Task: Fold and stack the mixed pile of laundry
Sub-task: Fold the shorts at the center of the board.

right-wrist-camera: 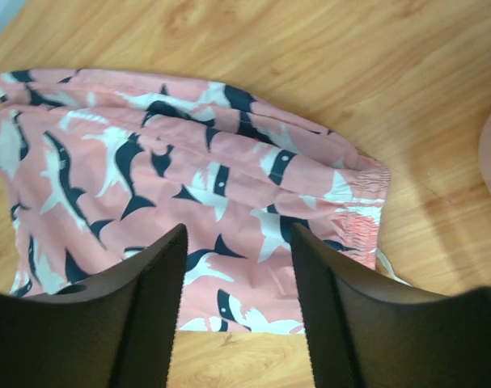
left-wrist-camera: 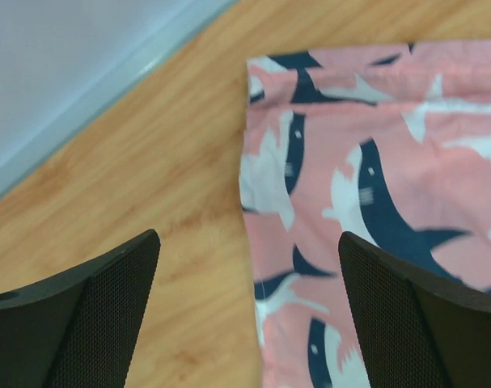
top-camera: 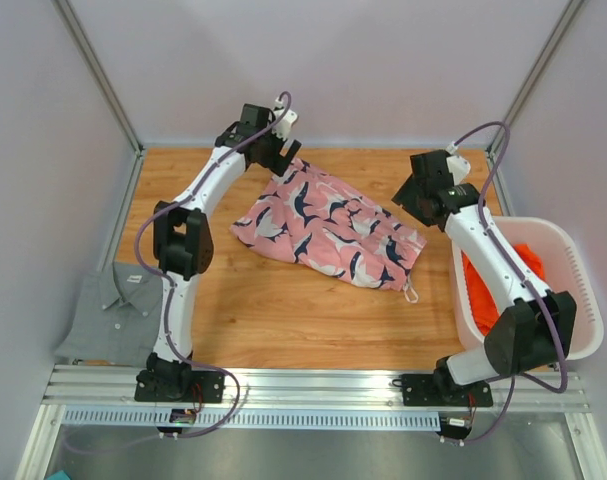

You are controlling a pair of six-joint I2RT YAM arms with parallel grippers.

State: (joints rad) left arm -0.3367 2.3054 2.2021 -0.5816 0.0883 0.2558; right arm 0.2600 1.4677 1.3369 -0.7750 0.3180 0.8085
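At 8 o'clock, nearest, a grey shirt (top-camera: 118, 310) lies folded at the edge of the wooden surface (top-camera: 283, 320). At 4 o'clock a white basket (top-camera: 575, 262) holds the orange garment (top-camera: 480, 295). In the middle the pink patterned garment (top-camera: 328, 228) lies spread out. The right end effector (right-wrist-camera: 239, 234) hovers over its 3 o'clock end, fingers moderately apart and holding nothing. Farthest, at 11 o'clock, the left end effector (left-wrist-camera: 247, 242) stands wide over the garment's corner, also empty.

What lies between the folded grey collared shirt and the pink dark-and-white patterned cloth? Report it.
Top view: bare wooden tabletop and the left arm's white-and-black links, standing between them.
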